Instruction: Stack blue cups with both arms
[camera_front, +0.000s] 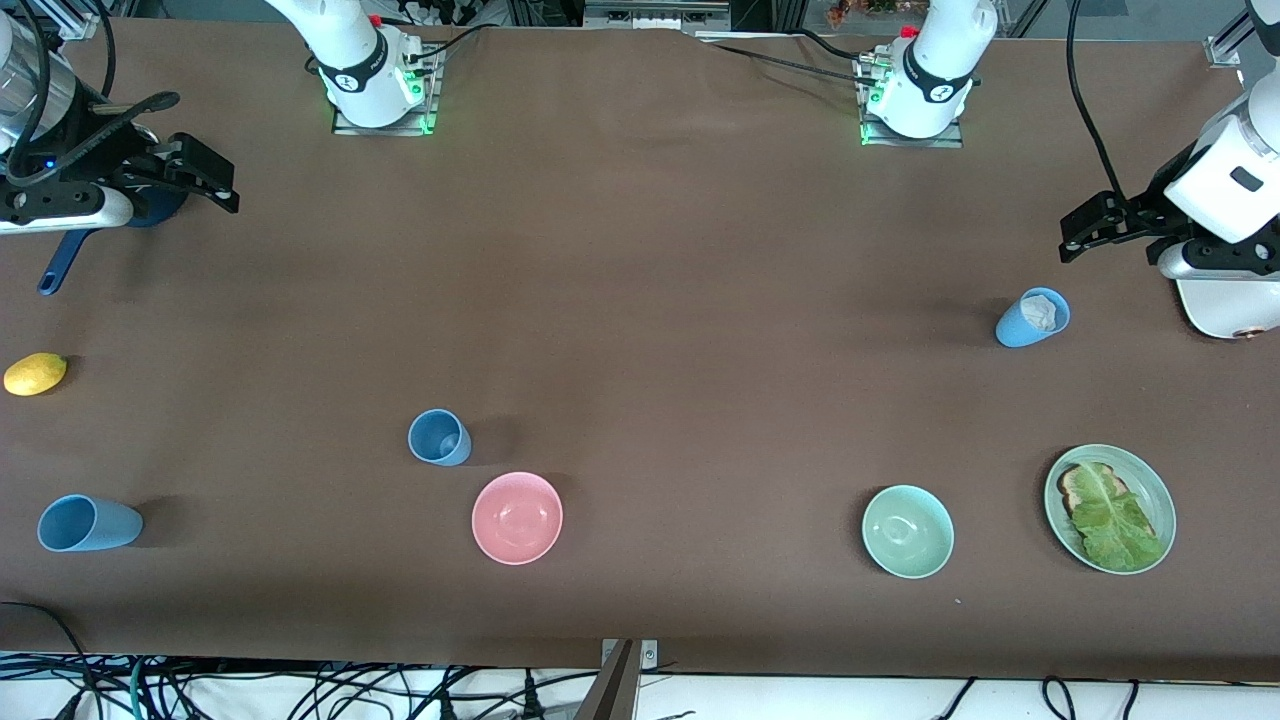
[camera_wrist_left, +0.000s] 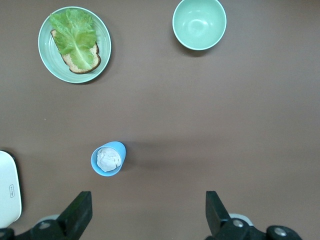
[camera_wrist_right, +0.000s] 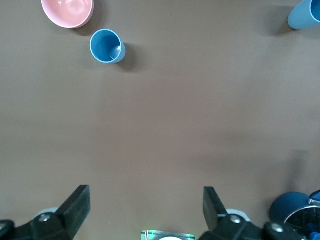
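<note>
blue cups (camera_front: 440, 438) stand untouched; left gripper (camera_front: 1100, 222) and right gripper (camera_front: 200, 175) hover wide open, empty.

Three blue cups (camera_front: 439, 438) (camera_front: 88, 523) (camera_front: 1032, 317), two bowls (camera_front: 517, 517) (camera_front: 907, 531), one plate (camera_front: 1160, 495), one lemon (camera_front: 35, 374)

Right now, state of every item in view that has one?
left end effector: open, empty, over the left arm's table end
right end effector: open, empty, over the saucepan
blue cup by pink bowl: upright, empty
blue cup at the right arm's end: upright, empty
blue cup near left end effector: upright, white lump inside
</note>
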